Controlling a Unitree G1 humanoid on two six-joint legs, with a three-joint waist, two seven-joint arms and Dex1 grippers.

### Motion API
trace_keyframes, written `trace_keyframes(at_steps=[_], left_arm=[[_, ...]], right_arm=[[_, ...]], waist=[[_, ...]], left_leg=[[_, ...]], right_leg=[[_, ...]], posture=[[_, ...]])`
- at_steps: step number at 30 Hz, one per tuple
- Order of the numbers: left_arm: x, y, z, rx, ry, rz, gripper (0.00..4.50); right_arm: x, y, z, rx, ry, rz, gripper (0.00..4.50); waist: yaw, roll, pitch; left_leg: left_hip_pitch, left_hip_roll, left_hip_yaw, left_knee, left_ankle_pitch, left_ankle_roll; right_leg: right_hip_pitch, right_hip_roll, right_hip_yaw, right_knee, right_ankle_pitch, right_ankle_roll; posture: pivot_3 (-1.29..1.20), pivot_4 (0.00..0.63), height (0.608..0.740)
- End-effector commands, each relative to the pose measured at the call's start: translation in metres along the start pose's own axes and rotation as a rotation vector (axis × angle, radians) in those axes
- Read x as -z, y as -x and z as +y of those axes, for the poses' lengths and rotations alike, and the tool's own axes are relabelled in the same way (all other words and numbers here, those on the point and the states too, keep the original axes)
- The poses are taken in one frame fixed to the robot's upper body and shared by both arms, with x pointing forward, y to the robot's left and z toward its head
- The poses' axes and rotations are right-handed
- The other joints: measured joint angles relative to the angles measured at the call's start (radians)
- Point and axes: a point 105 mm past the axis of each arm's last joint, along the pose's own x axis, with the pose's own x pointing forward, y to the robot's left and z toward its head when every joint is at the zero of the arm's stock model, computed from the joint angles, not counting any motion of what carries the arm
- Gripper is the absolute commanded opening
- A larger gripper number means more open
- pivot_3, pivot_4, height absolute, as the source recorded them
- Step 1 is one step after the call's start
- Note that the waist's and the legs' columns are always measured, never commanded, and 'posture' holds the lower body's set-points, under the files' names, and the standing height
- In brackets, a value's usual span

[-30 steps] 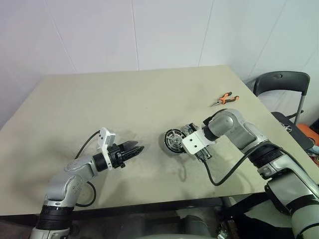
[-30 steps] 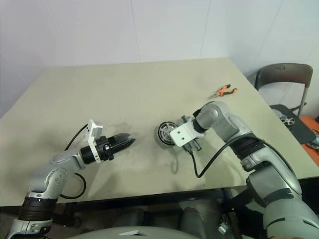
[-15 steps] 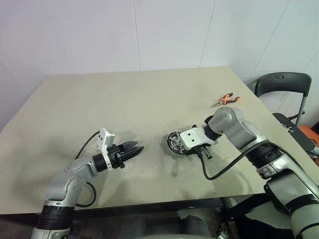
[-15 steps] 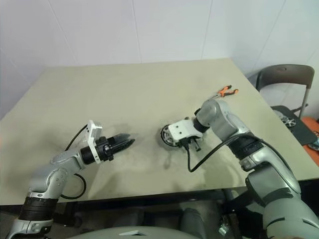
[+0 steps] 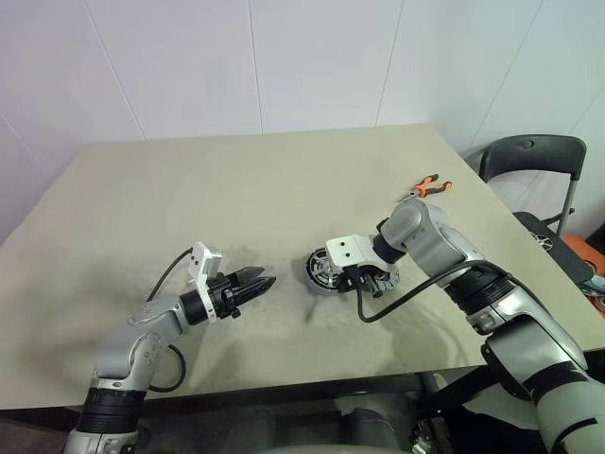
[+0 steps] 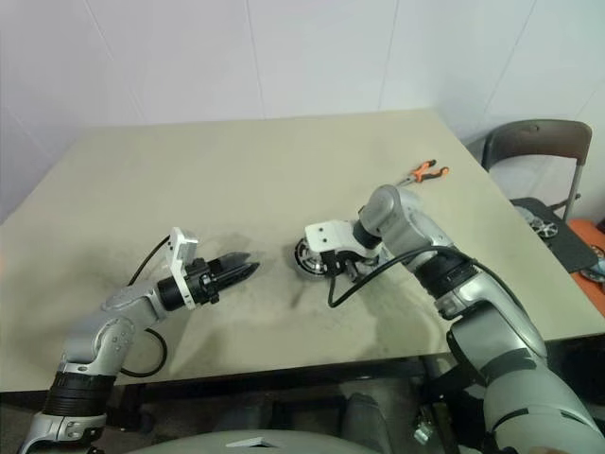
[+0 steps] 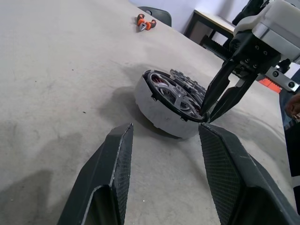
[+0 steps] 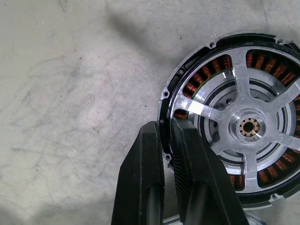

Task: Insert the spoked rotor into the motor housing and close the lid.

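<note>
Rotor and housing sit together: the spoked rotor [image 8: 246,126], silver spokes fanning from a small splined hub, lies inside the round motor housing [image 8: 174,93], copper windings glinting between the spokes. The right claw [image 8: 167,140] is clenched, its ribbed black fingers pinching the housing's dark rim, and the assembly rests flat on the matte, scuffed beige bench [image 5: 236,189]. The grey slotted lid [image 7: 187,84] lies just behind the right claw. The left claw [image 5: 257,284] hovers released, well apart, pointing toward the housing. Orange-handled pliers [image 5: 423,186] lie far beyond.
</note>
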Motion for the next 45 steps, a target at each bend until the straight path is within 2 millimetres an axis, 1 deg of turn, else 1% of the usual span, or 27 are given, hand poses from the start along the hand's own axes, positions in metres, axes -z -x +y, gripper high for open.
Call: trace_keyframes(at_steps=[1,2,5,9,11,13,15,17,18,20,22,28,31,34,38,40,42,45], left_arm=[[-0.007,0.003,-0.001,-0.003,-0.03,-0.021,2.36],[-0.007,0.003,-0.001,-0.002,-0.029,-0.021,2.36],[-0.006,0.003,-0.002,0.001,-0.029,-0.02,2.36],[-0.007,0.002,-0.002,0.006,-0.03,-0.021,2.36],[-0.008,0.002,-0.002,0.009,-0.029,-0.022,2.36],[-0.008,0.001,-0.002,0.009,-0.029,-0.022,2.36],[-0.008,0.001,-0.002,0.007,-0.028,-0.022,2.36],[-0.008,0.002,-0.002,0.006,-0.027,-0.02,2.36],[-0.007,0.002,-0.002,0.005,-0.026,-0.02,2.36],[-0.006,0.002,-0.002,0.007,-0.024,-0.018,2.36],[-0.006,0.003,-0.002,0.009,-0.023,-0.016,2.36],[-0.007,0.004,0.001,0.008,-0.03,-0.008,2.36],[-0.01,0.002,0.001,0.015,-0.034,-0.003,2.36],[-0.013,0.0,-0.001,0.02,-0.04,-0.002,2.36],[-0.014,-0.002,-0.006,0.027,-0.044,0.002,2.36],[-0.014,-0.001,-0.006,0.025,-0.043,0.005,2.36],[-0.012,-0.001,-0.005,0.024,-0.042,0.007,2.36],[-0.009,0.0,-0.005,0.023,-0.04,0.01,2.36]], right_arm=[[-0.005,0.009,-0.004,0.036,0.033,-0.019,0.98],[-0.009,0.011,-0.007,0.043,0.01,-0.036,1.26],[-0.022,0.019,-0.006,0.017,-0.015,-0.095,1.26],[-0.031,0.026,-0.001,-0.008,-0.018,-0.135,1.26],[-0.038,0.032,0.002,-0.021,-0.04,-0.184,1.26],[-0.045,0.039,0.005,-0.009,-0.048,-0.234,1.26],[-0.055,0.045,0.001,0.044,-0.09,-0.332,1.26],[-0.058,0.044,-0.003,0.14,-0.094,-0.375,0.87],[-0.057,0.043,-0.005,0.177,-0.089,-0.382,0.69],[-0.051,0.037,-0.007,0.259,-0.145,-0.403,0.04],[-0.046,0.031,-0.007,0.318,-0.218,-0.421,0.04],[-0.044,0.018,-0.01,0.48,-0.397,-0.504,0.04],[-0.042,0.022,-0.019,0.565,-0.454,-0.537,0.04],[-0.032,0.024,-0.025,0.64,-0.508,-0.535,0.04],[-0.01,0.02,-0.022,0.674,-0.589,-0.521,0.04],[0.003,0.015,-0.02,0.676,-0.637,-0.503,0.04],[0.01,0.006,-0.013,0.648,-0.661,-0.482,0.04],[0.015,-0.014,0.001,0.583,-0.66,-0.435,0.04]], waist=[[0.0,0.0,0.0],[0.001,0.0,0.0],[0.001,0.0,0.0],[0.002,0.0,0.0],[0.002,0.0,0.0],[0.002,0.0,0.0],[0.002,0.0,0.0],[0.003,0.0,0.0],[0.003,-0.001,-0.001],[0.004,-0.002,-0.001],[0.004,-0.003,-0.001],[0.004,-0.004,-0.001],[0.003,-0.004,-0.001],[0.004,-0.003,-0.001],[0.003,-0.003,-0.001],[0.002,-0.003,-0.001],[0.001,-0.003,-0.001],[0.001,-0.002,-0.001]], left_leg=[[0.0,0.0,0.0,0.0,0.0,0.0],[0.0,0.0,0.0,0.0,0.0,0.0],[0.0,0.0,0.0,0.0,0.0,0.0],[0.0,0.0,0.0,0.0,0.0,0.0],[0.0,0.0,0.0,0.0,0.0,0.0],[0.0,0.0,0.0,0.0,0.0,0.0],[0.0,0.0,0.0,0.0,0.0,0.0],[0.0,0.001,0.0,0.0,0.0,0.0],[0.0,0.001,0.0,0.0,0.0,0.0],[-0.001,0.001,0.0,-0.001,0.0,0.0],[-0.001,0.0,0.0,-0.001,-0.001,0.001],[-0.003,0.0,0.0,-0.002,-0.001,0.002],[-0.003,0.0,0.0,-0.003,-0.001,0.002],[-0.003,-0.001,0.0,-0.003,-0.001,0.002],[-0.003,0.0,0.0,-0.003,-0.001,0.002],[-0.003,0.0,0.0,-0.003,-0.001,0.002],[-0.002,0.0,0.0,-0.003,-0.001,0.001],[-0.002,0.0,0.0,-0.003,-0.001,0.001]], right_leg=[[0.0,0.0,0.0,0.0,0.0,0.0],[0.0,0.0,0.0,0.0,0.0,0.0],[0.0,0.0,0.0,0.0,0.0,0.0],[-0.001,0.0,0.0,0.0,0.0,0.0],[-0.001,0.0,0.0,0.0,0.0,0.0],[-0.001,0.0,0.0,0.0,0.0,0.0],[-0.001,0.0,0.0,0.0,0.0,0.0],[-0.001,0.0,0.0,0.0,0.0,0.0],[-0.001,0.0,0.0,0.0,0.0,0.0],[0.0,0.0,0.0,-0.002,0.0,0.0],[0.0,0.0,0.0,-0.003,0.0,0.0],[-0.001,-0.001,0.0,-0.006,0.0,0.0],[-0.001,0.0,-0.001,-0.008,0.0,0.0],[0.0,0.0,-0.001,-0.008,0.0,0.0],[0.0,0.0,-0.001,-0.007,0.0,0.0],[0.001,0.0,-0.001,-0.006,0.0,0.0],[0.002,0.0,-0.001,-0.005,0.0,0.0],[0.003,0.0,-0.001,-0.003,0.0,0.0]], posture=[[0.0,0.0,0.74],[0.0,0.0,0.74],[0.0,0.0,0.74],[0.0,0.0,0.74],[0.0,0.0,0.74],[0.0,0.0,0.74],[0.0,0.0,0.74],[0.0,0.0,0.74],[0.0,0.0,0.74],[0.0,0.0,0.74],[0.0,0.0,0.74],[0.0,0.0,0.74],[0.0,0.0,0.74],[0.0,0.0,0.74],[0.0,0.0,0.74],[0.0,0.0,0.74],[0.0,0.0,0.74],[0.0,0.0,0.74]])
